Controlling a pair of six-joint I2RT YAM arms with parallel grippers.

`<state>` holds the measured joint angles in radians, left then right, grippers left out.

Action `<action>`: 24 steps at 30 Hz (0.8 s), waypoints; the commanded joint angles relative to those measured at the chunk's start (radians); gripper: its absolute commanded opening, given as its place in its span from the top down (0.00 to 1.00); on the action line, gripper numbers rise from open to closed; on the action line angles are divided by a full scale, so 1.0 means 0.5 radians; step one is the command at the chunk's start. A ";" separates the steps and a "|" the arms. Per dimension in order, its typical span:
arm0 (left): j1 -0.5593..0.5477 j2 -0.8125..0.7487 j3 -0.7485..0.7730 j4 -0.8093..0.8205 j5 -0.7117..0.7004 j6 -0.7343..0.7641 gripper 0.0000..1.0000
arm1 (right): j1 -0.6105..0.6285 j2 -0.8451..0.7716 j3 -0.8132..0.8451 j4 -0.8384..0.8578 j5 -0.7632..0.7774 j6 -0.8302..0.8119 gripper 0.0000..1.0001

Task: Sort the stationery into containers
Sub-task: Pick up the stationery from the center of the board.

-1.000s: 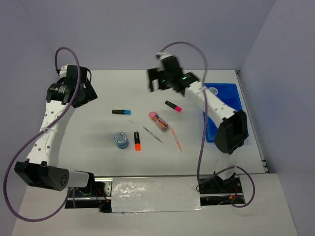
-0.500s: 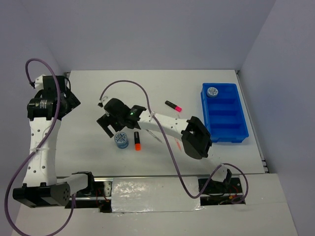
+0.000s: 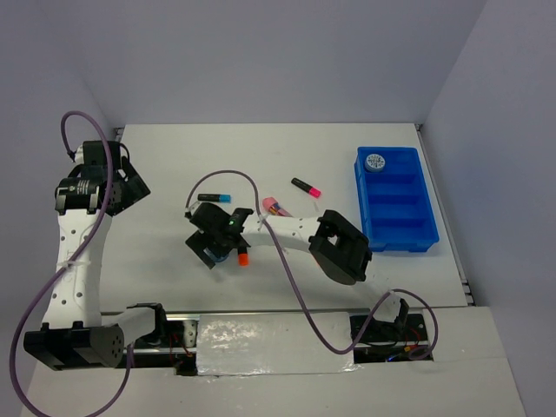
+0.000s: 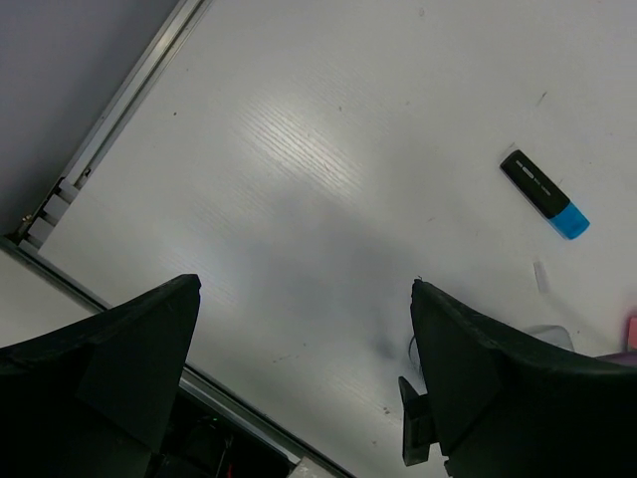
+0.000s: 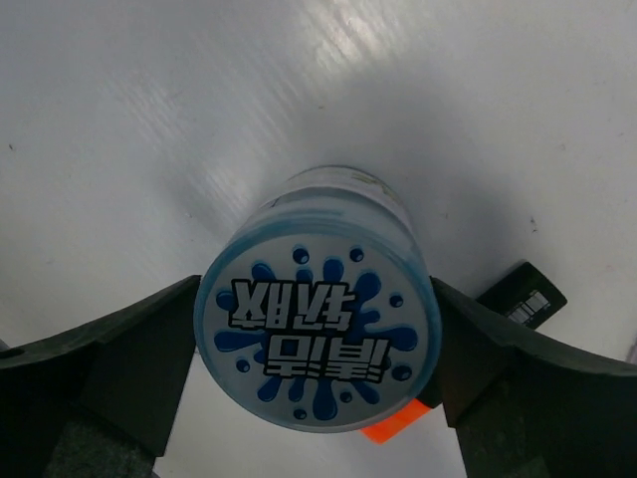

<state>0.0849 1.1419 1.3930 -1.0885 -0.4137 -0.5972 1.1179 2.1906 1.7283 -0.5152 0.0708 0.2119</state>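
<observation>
A round blue-grey patterned disc [image 5: 318, 334] stands on the white table [image 3: 165, 261]. My right gripper [image 5: 317, 289] is open and straddles it, one finger close at each side. In the top view this gripper [image 3: 213, 246] mostly covers the disc [image 3: 224, 254]. The orange-ended marker [image 3: 242, 257] lies right beside it and also shows in the right wrist view [image 5: 393, 426]. A second disc [image 3: 375, 162] sits in the far compartment of the blue tray [image 3: 408, 228]. My left gripper [image 3: 129, 187] is open and empty at the far left, also in its own view [image 4: 304, 284]. The thin pens are hidden by the right arm.
A blue-ended marker [image 3: 214, 198] lies left of centre and shows in the left wrist view [image 4: 545, 194]. A pink-ended marker [image 3: 306, 187] and a pink case [image 3: 274, 206] lie near the middle. The right arm stretches across the table's centre. A purple cable loops above it.
My right gripper has come down from higher up and farther back to around the disc. My left arm has shifted slightly left and nearer.
</observation>
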 commanded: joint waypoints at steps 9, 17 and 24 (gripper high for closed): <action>0.008 -0.014 -0.025 0.106 0.134 0.084 0.01 | 0.010 -0.206 -0.027 0.174 0.095 -0.028 0.62; 0.005 -0.032 0.003 0.109 0.146 0.105 0.01 | -0.384 -0.769 -0.054 0.374 -0.031 0.085 0.75; 0.008 -0.059 -0.043 0.171 0.330 0.157 0.01 | -1.599 -1.028 -0.109 -0.071 0.527 0.217 0.75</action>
<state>0.0849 1.1408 1.3796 -1.0412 -0.2909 -0.5480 0.5667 1.7184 1.6836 -0.4507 0.1398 0.2581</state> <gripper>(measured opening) 0.993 0.731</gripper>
